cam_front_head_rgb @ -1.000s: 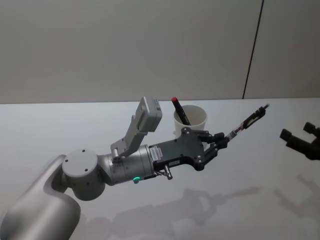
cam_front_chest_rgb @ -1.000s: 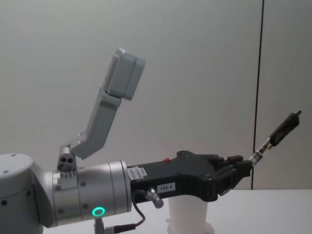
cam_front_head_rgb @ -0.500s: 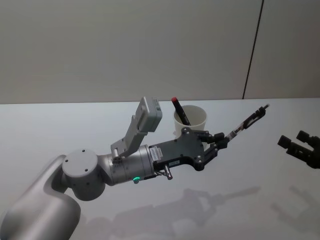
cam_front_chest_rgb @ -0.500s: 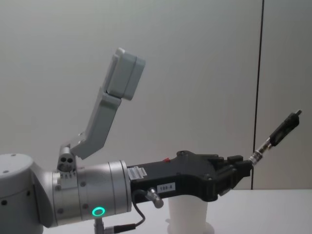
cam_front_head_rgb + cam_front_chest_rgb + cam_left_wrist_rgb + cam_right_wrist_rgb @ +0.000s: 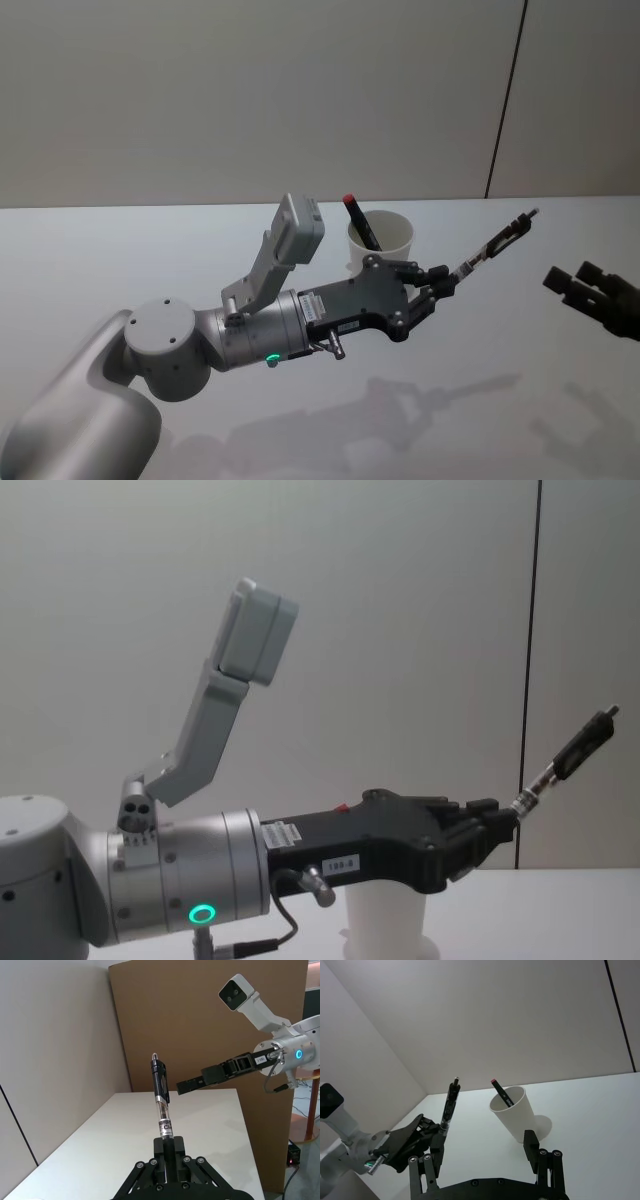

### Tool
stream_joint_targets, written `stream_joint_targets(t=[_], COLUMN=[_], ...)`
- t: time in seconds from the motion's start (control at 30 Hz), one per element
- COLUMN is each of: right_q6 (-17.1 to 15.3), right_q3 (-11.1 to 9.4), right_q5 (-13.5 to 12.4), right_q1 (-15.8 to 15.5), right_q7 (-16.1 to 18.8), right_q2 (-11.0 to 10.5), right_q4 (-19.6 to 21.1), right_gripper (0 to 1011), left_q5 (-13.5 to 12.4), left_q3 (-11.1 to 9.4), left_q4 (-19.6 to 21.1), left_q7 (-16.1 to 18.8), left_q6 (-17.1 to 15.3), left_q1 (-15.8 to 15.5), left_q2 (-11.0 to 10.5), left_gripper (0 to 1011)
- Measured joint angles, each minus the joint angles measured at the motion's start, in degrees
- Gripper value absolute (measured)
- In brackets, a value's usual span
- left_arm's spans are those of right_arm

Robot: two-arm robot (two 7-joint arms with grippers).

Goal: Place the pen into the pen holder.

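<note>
Pen holder (image 5: 392,240) half hidden behind left gripper (image 5: 447,280), jaws clamping pen (image 5: 497,243).

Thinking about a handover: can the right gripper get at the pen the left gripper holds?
Probably yes. The pen juts free beyond the left gripper toward the open right gripper, and the pen holder stands behind, out of that path.

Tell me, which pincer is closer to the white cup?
Left. The left pincer, gripping the pen, hangs just in front of the white cup. The right pincer is open, far off to the cup's right.
</note>
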State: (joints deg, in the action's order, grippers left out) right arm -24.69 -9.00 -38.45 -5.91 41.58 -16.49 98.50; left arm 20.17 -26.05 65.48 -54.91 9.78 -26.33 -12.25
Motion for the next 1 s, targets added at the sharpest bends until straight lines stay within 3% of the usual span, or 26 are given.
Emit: stream_joint_targets(t=[0.37,1.0], right_q6=[-2.0,-3.7], right_q3=[1.6,5.1], right_q5=[-3.0,-5.6], right_q1=[-0.5,0.8], right_q7=[-4.2,-12.7], right_q2=[1.4,4.2], right_q4=[2.7,4.6], right_gripper=[1001,1001], left_q5=[0.0,0.0], left_q3=[0.0,0.0], left_q4=[0.0,0.0], left_q7=[0.0,0.0], left_q6=[0.0,0.0], left_q1=[0.0,0.0], left_q2=[0.0,0.0], left_gripper=[124,124])
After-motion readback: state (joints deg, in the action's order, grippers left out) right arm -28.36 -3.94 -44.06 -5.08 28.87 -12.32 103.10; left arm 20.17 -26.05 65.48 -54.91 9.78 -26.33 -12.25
